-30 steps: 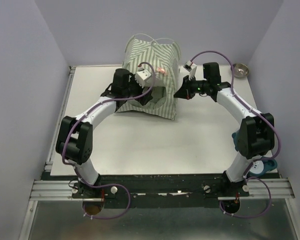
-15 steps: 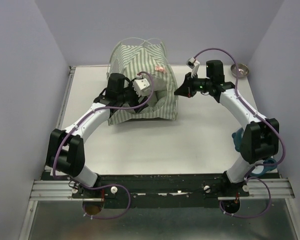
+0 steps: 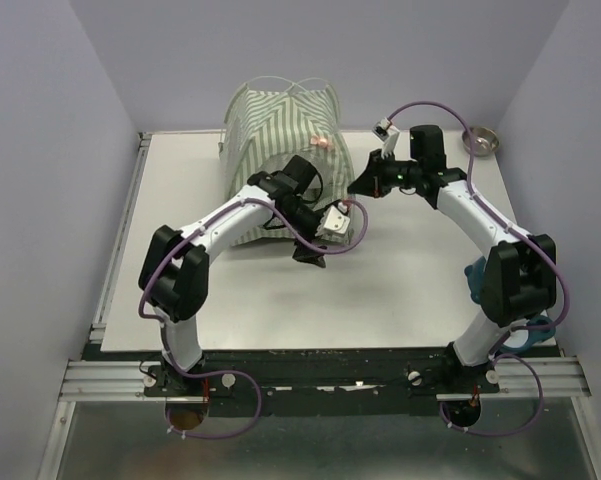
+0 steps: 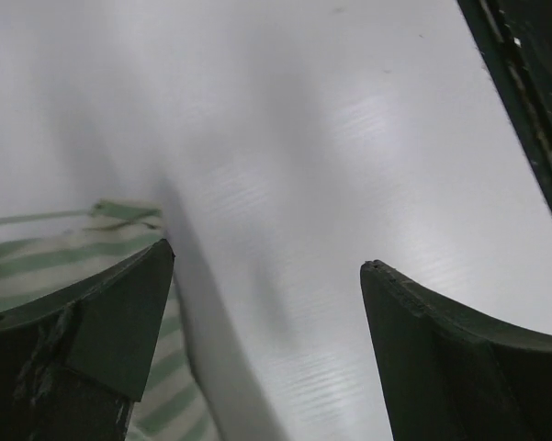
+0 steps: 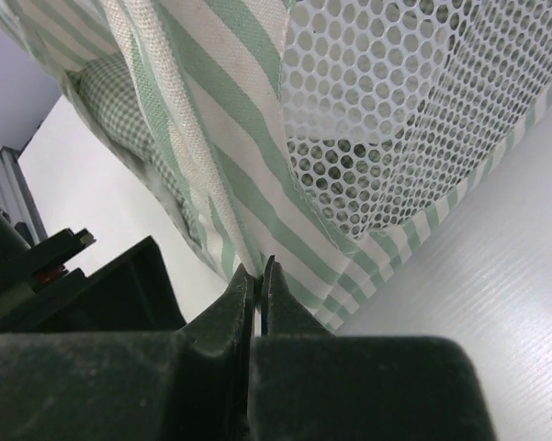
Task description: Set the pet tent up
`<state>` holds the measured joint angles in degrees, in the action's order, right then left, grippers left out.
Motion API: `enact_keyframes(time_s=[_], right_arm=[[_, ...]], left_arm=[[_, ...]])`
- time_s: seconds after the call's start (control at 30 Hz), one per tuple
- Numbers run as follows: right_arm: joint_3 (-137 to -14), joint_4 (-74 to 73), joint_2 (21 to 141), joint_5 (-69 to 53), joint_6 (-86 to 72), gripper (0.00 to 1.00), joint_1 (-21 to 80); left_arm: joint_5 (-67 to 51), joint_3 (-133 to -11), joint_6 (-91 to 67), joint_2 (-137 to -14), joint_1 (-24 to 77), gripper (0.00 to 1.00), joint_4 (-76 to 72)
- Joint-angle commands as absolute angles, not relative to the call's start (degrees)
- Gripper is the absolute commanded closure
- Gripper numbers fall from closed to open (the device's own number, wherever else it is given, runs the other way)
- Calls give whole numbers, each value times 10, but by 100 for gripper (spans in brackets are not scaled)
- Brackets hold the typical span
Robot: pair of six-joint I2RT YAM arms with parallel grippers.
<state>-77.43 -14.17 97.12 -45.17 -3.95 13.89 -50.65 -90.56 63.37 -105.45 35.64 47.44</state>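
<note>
The pet tent, green-and-white striped with crossed whitish poles on top and a pink tag, stands at the back of the table. My left gripper hangs open just in front of it, low over the bare table; in the left wrist view nothing lies between the fingers, and striped fabric shows at the lower left. My right gripper is shut at the tent's right front corner. Its tips pinch the striped fabric edge below a mesh panel. A checked cushion lies inside.
A small metal bowl sits at the back right corner. Teal-blue objects lie near the right arm's base. The dark table edge runs along the right of the left wrist view. Lilac walls close in the left, back and right.
My left arm pulled out of the tent's front and swung right, and its gripper now hangs over the table before the tent. The tent shifted left and rounded out. The right gripper stayed put.
</note>
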Motion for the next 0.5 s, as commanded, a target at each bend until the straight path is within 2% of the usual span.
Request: enact_keyframes(time_s=[0.0,0.07,0.1,0.2,0.27,0.37,0.47], right_arm=[[-766,-128,955,-376,-119,99,138],[-751,-105,944,-375,-126,99,139],[-749,-99,940,-378,-125,93,140],[-747,-111,924,-382,-107,40,139],[-745,-123,906,-380,-88,26,138],[-750,-168,872,-389,-55,13,129],[-753,-185,833,-401,-45,7,86]], left_arm=[[-520,-842,655,-972,345,1,530],[-487,-795,613,-904,345,1,475],[-470,-776,597,-867,345,1,454],[-406,-748,493,-779,338,1,408],[-375,-734,421,-718,316,1,377],[-350,-710,282,-636,238,1,302],[-267,-716,168,-605,174,1,258]])
